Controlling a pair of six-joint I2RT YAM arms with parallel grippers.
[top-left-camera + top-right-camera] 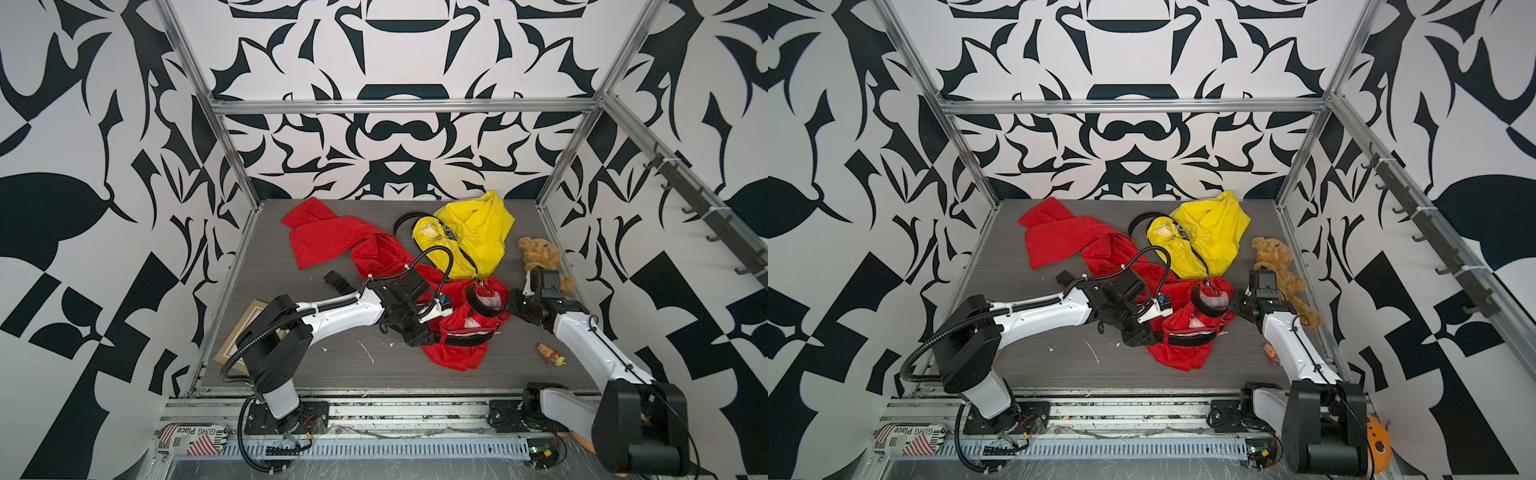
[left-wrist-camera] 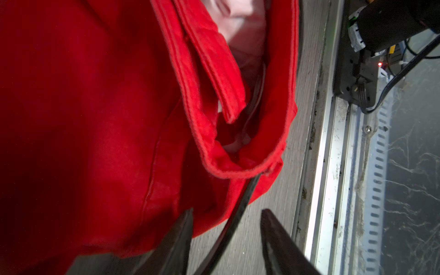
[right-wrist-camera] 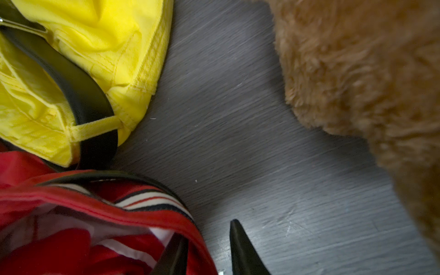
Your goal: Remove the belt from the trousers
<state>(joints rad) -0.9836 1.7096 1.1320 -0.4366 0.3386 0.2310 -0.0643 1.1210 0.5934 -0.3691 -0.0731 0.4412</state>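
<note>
Red trousers (image 1: 374, 253) lie crumpled mid-table, with a black belt (image 1: 461, 338) threaded through the waistband. My left gripper (image 1: 432, 337) is at the waistband's near side. In the left wrist view the gripper (image 2: 227, 210) is open, and the belt strap (image 2: 240, 209) runs between its fingers with a gap on each side. My right gripper (image 1: 512, 303) is open at the raised right part of the waistband. One finger (image 3: 176, 250) is inside the waistband (image 3: 166, 214) and the other (image 3: 238, 242) is outside, clear of it; the belt (image 3: 107, 175) shows along its rim.
Yellow trousers (image 1: 469, 232) with their own black belt (image 1: 401, 220) lie behind the red pair. A brown teddy bear (image 1: 540, 253) sits just behind my right wrist. A picture frame (image 1: 245, 332) lies at the near left and a small toy (image 1: 550, 355) at the near right.
</note>
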